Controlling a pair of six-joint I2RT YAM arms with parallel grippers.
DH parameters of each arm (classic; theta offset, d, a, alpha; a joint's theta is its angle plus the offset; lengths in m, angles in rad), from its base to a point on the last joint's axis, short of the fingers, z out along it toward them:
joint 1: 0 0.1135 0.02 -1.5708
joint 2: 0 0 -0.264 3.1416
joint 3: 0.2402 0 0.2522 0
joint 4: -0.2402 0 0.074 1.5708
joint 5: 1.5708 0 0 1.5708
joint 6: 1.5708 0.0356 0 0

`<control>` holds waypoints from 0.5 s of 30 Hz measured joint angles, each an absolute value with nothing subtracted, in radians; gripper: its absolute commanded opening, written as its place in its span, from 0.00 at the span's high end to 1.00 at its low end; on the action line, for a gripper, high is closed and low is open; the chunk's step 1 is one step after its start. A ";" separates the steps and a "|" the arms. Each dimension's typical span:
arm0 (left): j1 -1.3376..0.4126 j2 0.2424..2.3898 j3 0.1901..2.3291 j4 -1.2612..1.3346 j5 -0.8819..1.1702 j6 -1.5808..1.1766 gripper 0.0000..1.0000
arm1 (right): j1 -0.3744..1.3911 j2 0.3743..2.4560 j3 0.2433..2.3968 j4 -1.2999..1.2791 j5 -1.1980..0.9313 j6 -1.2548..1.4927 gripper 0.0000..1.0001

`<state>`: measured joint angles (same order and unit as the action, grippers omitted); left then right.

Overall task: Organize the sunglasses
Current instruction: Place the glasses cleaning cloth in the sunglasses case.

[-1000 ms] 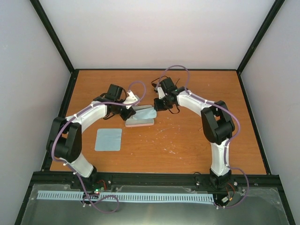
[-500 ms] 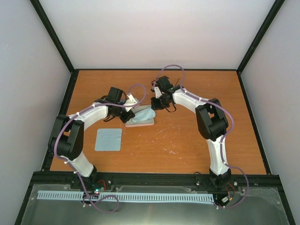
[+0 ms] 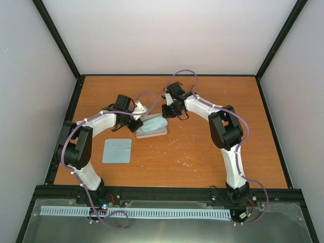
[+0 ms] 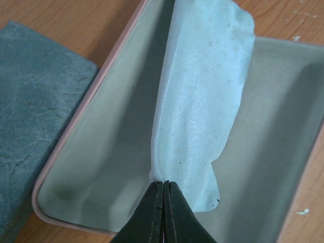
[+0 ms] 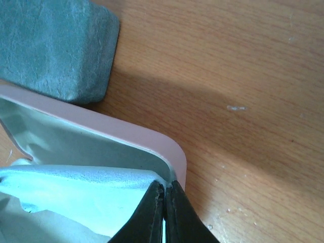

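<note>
No sunglasses show in any view. A pink case (image 3: 158,132) lies open at the table's middle, its pale grey lining (image 4: 101,152) facing up. A light-blue cloth (image 4: 202,101) is stretched over it between both grippers. My left gripper (image 4: 163,183) is shut on one end of the cloth, above the case's near rim. My right gripper (image 5: 164,188) is shut on the other end, right at a rounded corner of the pink case (image 5: 167,147). In the top view the left gripper (image 3: 137,125) and right gripper (image 3: 165,112) flank the cloth (image 3: 153,123).
A blue-grey case (image 4: 35,111) lies right beside the pink case; its rounded corner (image 5: 61,45) shows in the right wrist view. A second light-blue cloth (image 3: 117,150) lies flat on the wooden table (image 3: 212,147) to the near left.
The right gripper has shifted a little left toward the pink case, and its arm has swung in. The left gripper has edged slightly left. Both stay shut.
</note>
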<state>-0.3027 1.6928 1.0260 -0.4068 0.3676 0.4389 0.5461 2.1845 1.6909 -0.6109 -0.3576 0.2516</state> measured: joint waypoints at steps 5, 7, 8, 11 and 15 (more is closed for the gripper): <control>-0.277 1.729 1.038 -0.400 0.361 0.453 0.99 | 0.546 2.209 1.729 -0.616 -0.360 0.252 0.97; -0.268 1.742 1.046 -0.397 0.361 0.460 1.00 | 0.546 2.220 1.747 -0.620 -0.361 0.252 0.97; -0.264 1.747 1.052 -0.397 0.361 0.463 0.99 | 0.546 2.227 1.760 -0.624 -0.362 0.253 0.97; -0.255 1.758 1.069 -0.396 0.361 0.472 0.99 | 0.546 2.241 1.780 -0.632 -0.365 0.255 0.97; -0.250 1.768 1.079 -0.392 0.361 0.482 1.00 | 0.546 2.260 1.806 -0.643 -0.373 0.255 0.97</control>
